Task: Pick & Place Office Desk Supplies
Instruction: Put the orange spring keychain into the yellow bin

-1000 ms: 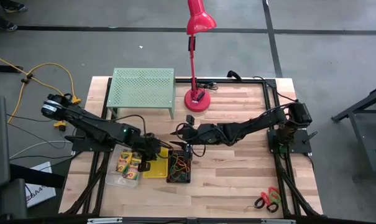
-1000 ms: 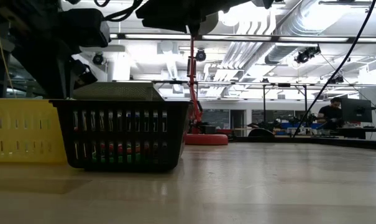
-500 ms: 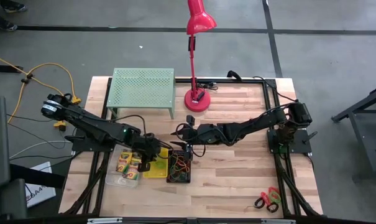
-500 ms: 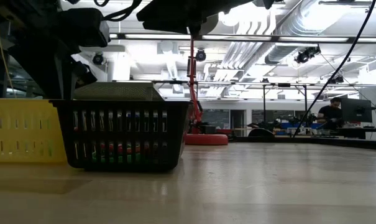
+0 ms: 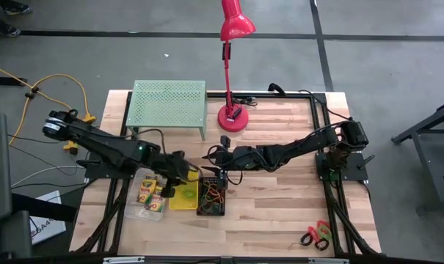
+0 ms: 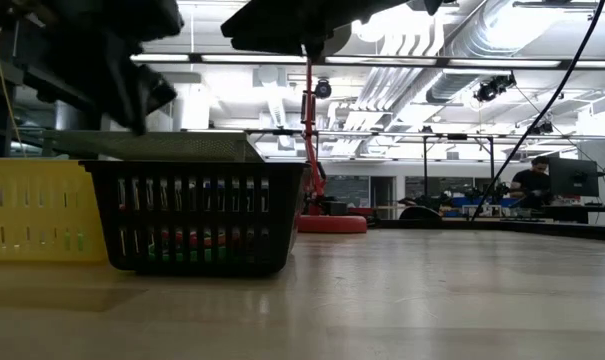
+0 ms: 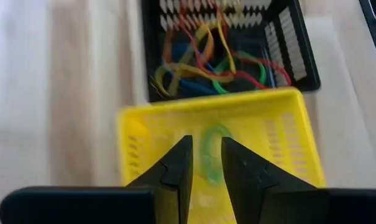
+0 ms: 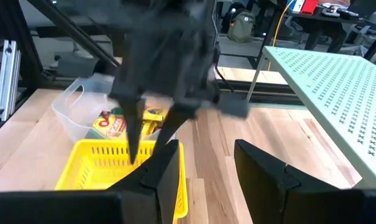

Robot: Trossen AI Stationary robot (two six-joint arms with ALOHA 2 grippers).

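Left wrist view: left gripper (image 7: 205,158) fingers parted, nothing held, hovering over yellow bin (image 7: 281,134); a green loop (image 7: 211,152) lies on the bin floor between the fingertips. Black mesh bin (image 7: 293,50) touches the yellow one, full of coloured loops (image 7: 203,59). High view: clear bin (image 5: 137,209) with crayon boxes (image 5: 152,194) beside yellow bin. Right gripper (image 5: 220,178) open, empty, above the mesh bin. Scissors (image 5: 315,235) lie well apart near the table (image 5: 280,213) corner.

No legible text, label, brand, number or sign anywhere. Print on the crayon boxes (image 5: 152,194) in the clear bin (image 5: 139,211), lower left of the high view, too small to read.
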